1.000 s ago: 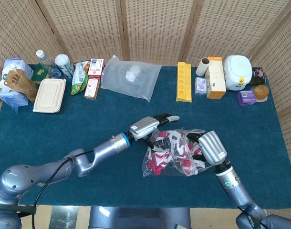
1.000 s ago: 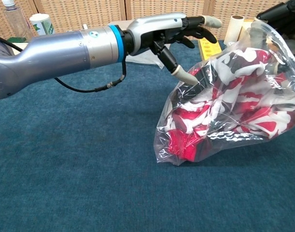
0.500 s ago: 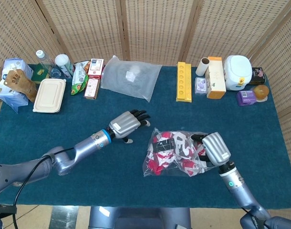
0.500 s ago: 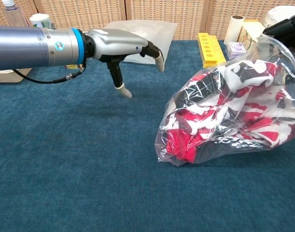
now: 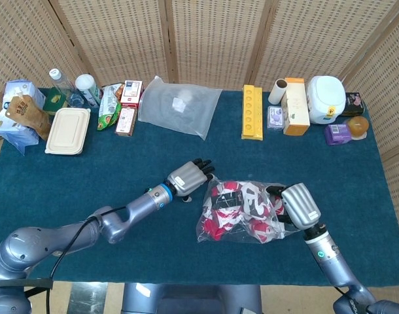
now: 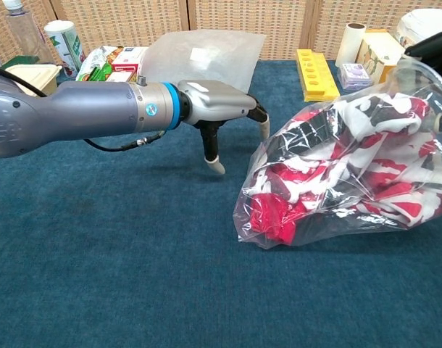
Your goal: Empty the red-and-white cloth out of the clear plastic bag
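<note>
cloth, red and white (image 5: 235, 208), sits bunched inside the clear plastic bag (image 6: 395, 101), which lies on the blue bench (image 5: 121, 157) near its front edge. none of the cloth is out yet.

right robot hand (image 5: 297, 205) is at the bag's right end, and appears to be gripping the plastic there and lifting that end a little; its fingers are mostly hidden behind the bag.

left robot hand (image 6: 217, 109) hovers just left of the bag, apart from it, holding nothing, fingers pointing down and loosely spread.

a judgement on doing this step well: the left robot hand should pinch only the plastic at the bag's closed end, not the cloth through it, while the mouth is turned downward so the cloth can slide out. which end is the mouth cannot be told from these views.
</note>
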`<state>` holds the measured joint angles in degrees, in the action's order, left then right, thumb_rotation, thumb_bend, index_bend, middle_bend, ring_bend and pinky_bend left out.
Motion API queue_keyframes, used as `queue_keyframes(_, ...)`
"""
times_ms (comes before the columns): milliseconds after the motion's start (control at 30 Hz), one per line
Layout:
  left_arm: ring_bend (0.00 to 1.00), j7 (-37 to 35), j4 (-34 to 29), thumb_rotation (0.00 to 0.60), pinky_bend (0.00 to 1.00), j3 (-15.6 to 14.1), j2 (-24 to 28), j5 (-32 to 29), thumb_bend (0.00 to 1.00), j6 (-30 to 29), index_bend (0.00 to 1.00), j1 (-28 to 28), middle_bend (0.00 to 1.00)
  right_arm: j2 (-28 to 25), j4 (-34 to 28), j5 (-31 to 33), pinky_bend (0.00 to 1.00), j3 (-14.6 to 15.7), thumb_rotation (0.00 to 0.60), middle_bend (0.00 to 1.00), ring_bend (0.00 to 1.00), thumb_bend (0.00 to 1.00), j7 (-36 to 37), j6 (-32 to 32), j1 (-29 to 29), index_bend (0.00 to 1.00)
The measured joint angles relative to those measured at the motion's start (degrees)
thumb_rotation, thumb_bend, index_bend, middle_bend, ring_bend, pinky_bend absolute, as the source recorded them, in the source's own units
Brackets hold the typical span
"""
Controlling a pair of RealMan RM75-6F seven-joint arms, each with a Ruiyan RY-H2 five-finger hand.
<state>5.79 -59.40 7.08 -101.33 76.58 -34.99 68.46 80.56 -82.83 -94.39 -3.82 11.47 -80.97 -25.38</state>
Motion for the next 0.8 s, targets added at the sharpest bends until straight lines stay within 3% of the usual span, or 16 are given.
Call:
queue_keyframes(333, 0.03, -3.68, 5.41, 0.600, 0.12, 1.87, -3.80, 0.45, 0.11, -1.34, 0.25, 0.60, 0.15, -0.02, 0.00, -0.09, 0.94, -0.01, 0.600, 0.70, 0.90, 0.49, 0.18, 0.69, -0.09, 0.63)
queue_keyframes(533, 0.03, -6.82, 8.26, 0.600, 0.12, 2.97, -6.43, -0.32, 0.18, 0.92, 0.27, 1.75, 0.15, -0.01, -0.14, -0.14, 0.94, -0.15, 0.600, 0.70, 0.90, 0.49, 0.15, 0.97, -0.23, 0.63)
queue_keyframes(800, 0.03, -10.10, 12.27, 0.600, 0.12, 3.11, -9.25, 1.50, 0.39, 2.35, 0.47, 3.77, 0.15, -0.31, -0.38, 0.25, 0.94, -0.27, 0.600, 0.70, 0.90, 0.49, 1.13, 1.38, -0.22, 0.63)
